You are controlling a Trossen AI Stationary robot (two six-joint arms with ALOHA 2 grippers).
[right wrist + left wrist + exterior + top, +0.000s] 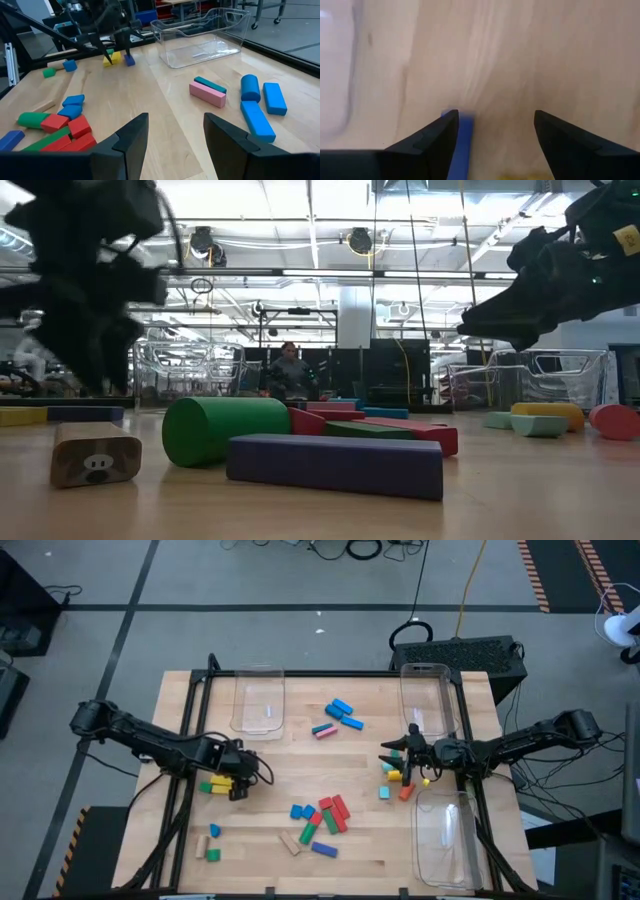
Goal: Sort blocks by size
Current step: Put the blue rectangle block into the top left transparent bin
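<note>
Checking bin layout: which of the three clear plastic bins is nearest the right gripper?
The clear plastic bin at the far right, just beyond the right gripper. The near-right bin lies farther off; the far-left bin sits across the table.

Two dark jointed arms, black cables, tapered matte-black end effector fingers (pixel 130 137).

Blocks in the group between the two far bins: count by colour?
blue blocks: 3
pink block: 1
teal block: 1
Total: 5
</note>
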